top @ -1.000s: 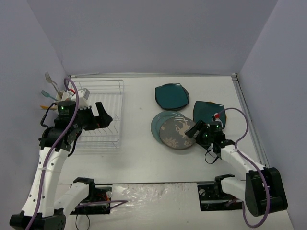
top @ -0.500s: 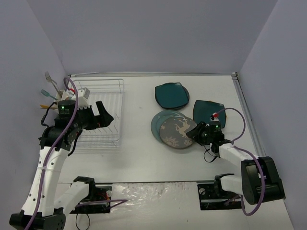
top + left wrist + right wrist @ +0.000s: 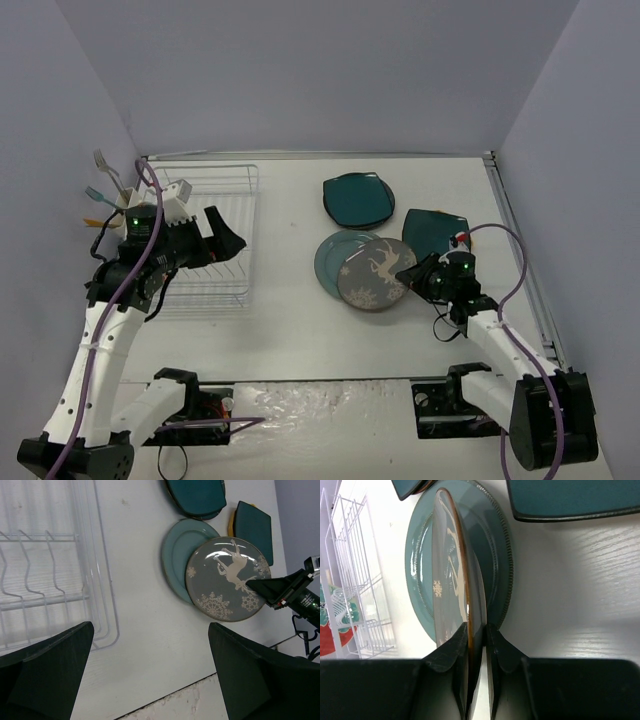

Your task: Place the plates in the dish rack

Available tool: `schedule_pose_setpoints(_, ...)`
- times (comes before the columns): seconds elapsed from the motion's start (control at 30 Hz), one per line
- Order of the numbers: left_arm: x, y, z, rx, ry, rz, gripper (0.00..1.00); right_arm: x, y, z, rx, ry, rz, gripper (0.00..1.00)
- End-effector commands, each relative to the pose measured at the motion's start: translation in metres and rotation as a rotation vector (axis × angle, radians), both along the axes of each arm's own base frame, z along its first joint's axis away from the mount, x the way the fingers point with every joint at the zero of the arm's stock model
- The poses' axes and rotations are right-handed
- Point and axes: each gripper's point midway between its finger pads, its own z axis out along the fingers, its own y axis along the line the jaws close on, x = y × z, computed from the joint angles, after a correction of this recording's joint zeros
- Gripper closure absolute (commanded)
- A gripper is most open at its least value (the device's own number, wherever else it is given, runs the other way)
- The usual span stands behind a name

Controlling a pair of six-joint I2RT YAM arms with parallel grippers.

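Observation:
The grey-brown reindeer plate [image 3: 370,275] [image 3: 225,580] is tipped up on the blue-grey plate [image 3: 328,258] [image 3: 495,555]. My right gripper [image 3: 408,273] [image 3: 477,630] is shut on the reindeer plate's [image 3: 451,565] right rim, one finger on each face. Two dark teal plates [image 3: 357,199] [image 3: 430,232] lie behind and to the right. A yellow-orange edge [image 3: 232,525] shows under the right one. The white wire dish rack [image 3: 228,195] [image 3: 50,580] stands at the left. My left gripper [image 3: 222,240] [image 3: 150,670] hangs open over the rack's right side, holding nothing.
A cutlery cup [image 3: 128,202] with utensils stands at the rack's far left corner. Through the rack wires [image 3: 355,580] a red and teal patch [image 3: 330,630] shows. The enclosure walls close in at left, right and back.
My right gripper has closed on the reindeer plate's rim and tilted that side up off the blue-grey plate. The left gripper has shifted slightly right over the rack, still open.

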Motion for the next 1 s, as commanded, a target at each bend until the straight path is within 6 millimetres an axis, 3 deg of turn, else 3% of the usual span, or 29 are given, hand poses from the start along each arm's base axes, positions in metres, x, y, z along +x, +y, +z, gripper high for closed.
schedule_pose_setpoints(0.0, 0.013, -0.033, 0.041, -0.130, -0.106, -0.073, 0.03, 0.026, 0.021, 0.088, 0.088, -0.224, 0.103, 1.00)
schedule_pose_setpoints(0.23, 0.020, -0.087, 0.046, -0.197, -0.103, -0.189, 0.03, 0.034, 0.042, 0.180, 0.170, -0.427, 0.230, 1.00)
schedule_pose_setpoints(0.5, 0.035, -0.142, 0.055, -0.234, -0.115, -0.288, 0.03, 0.026, 0.069, 0.263, 0.375, -0.612, 0.397, 1.00)
schedule_pose_setpoints(0.7, 0.043, -0.167, 0.076, -0.306, -0.145, -0.340, 0.03, 0.020, 0.076, 0.293, 0.469, -0.691, 0.471, 1.00)
schedule_pose_setpoints(0.97, 0.050, -0.181, 0.094, -0.410, -0.174, -0.350, 0.04, 0.017, 0.081, 0.305, 0.521, -0.733, 0.537, 1.00)
